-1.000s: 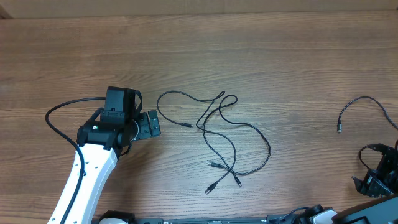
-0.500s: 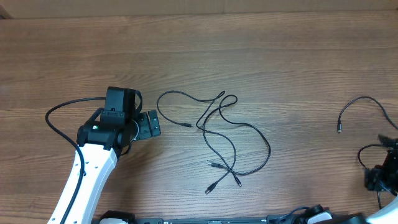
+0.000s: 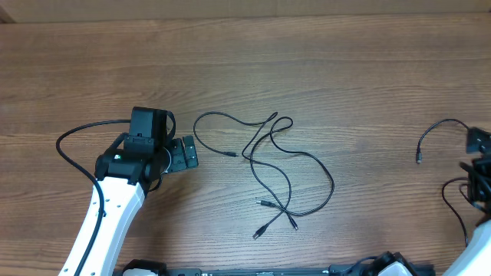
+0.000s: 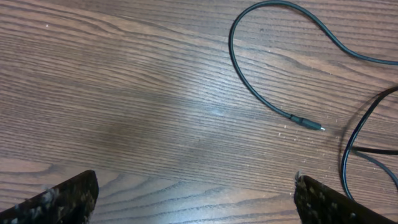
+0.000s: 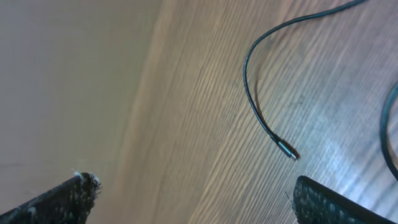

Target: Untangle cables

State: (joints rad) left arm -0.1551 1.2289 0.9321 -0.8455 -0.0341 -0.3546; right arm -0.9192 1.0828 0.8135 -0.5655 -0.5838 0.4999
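On a wood-grain table (image 3: 322,69), seen from overhead, a loose tangle of thin black cables (image 3: 333,186) lies at the centre. Its strands cross in several loops, with 3 plug tips toward the front edge and 1 more pointing away from the left gripper (image 3: 192,153), which sits just left of the tangle and apart from it. 1 separate cable (image 3: 419,157) lies well off to the right, its plug end near the right arm (image 3: 479,184) at the frame's edge. From the left wrist, the 2 fingers (image 4: 56,199) stand wide apart and empty above bare wood. A curved strand (image 4: 298,119) ends in a plug ahead and to the right, untouched. From the right wrist, the right gripper (image 5: 199,205) is likewise spread wide and holds nothing. The separate cable's plug end lies on the table beyond its fingers, with the table's edge running along the left of the frame.
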